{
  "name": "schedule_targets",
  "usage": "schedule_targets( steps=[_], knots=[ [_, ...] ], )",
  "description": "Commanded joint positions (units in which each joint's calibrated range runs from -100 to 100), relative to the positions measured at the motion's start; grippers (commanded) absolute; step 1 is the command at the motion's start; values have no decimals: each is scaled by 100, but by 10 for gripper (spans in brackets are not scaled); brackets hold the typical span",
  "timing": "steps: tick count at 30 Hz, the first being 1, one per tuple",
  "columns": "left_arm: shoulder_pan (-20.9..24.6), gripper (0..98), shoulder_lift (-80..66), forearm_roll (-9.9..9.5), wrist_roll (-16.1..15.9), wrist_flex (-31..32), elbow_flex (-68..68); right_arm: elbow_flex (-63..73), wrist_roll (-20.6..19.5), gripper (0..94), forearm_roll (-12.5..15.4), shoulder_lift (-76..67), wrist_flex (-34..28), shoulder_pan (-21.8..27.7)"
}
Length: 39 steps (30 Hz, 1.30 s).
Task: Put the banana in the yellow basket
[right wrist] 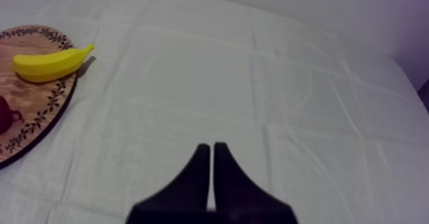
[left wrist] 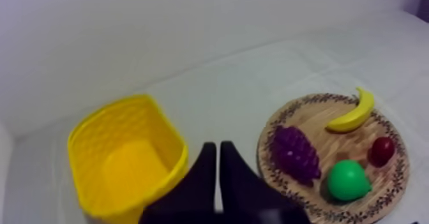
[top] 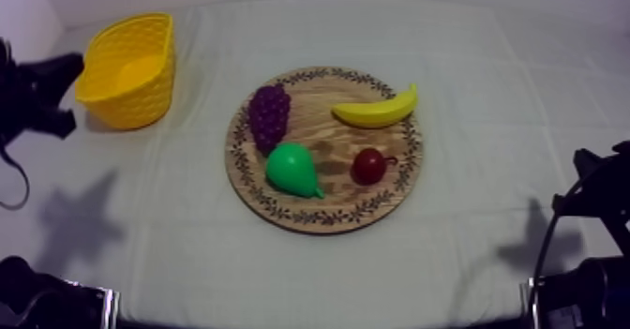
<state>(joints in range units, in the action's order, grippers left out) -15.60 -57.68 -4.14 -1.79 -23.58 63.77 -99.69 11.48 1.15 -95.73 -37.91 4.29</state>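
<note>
The yellow banana (top: 375, 111) lies on the far right part of the round wooden board (top: 323, 218), its tip over the patterned rim. The yellow basket (top: 127, 70) stands open and without contents at the table's far left. My left gripper (left wrist: 218, 145) hovers shut just beside the basket (left wrist: 124, 163), fingers pressed into a narrow wedge; in the top view it is the black shape (top: 45, 84) left of the basket. My right gripper (right wrist: 212, 146) is shut over bare cloth, well to the right of the banana (right wrist: 51, 64) and board (right wrist: 38, 121).
On the board also lie a purple bunch of grapes (top: 269, 115), a green pear (top: 293, 170) and a small red fruit (top: 368, 166). My right arm (top: 591, 201) sits low at the right edge. Grey-white cloth (top: 487, 117) surrounds the board.
</note>
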Motion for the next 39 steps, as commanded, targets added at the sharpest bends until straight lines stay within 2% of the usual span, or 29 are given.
schedule_targets(
  steps=[1,12,23,29,39],
  knots=[
    [-296,12,1093,-3,-71,-195,-1371,3,1,3,-1,-2,1,0],
    [-1215,12,3065,-25,-468,-1116,-3536,3,-2,3,-1,-2,1,0],
    [-1792,31,4600,-73,-546,-2244,-4843,3,-2,3,-1,-2,1,0],
    [-1981,47,5108,-3,-649,-2330,-4822,3,-2,3,-1,-2,1,0],
    [-2026,54,5421,117,-638,-1935,-4246,3,-2,3,-1,-2,1,0]
  ],
)
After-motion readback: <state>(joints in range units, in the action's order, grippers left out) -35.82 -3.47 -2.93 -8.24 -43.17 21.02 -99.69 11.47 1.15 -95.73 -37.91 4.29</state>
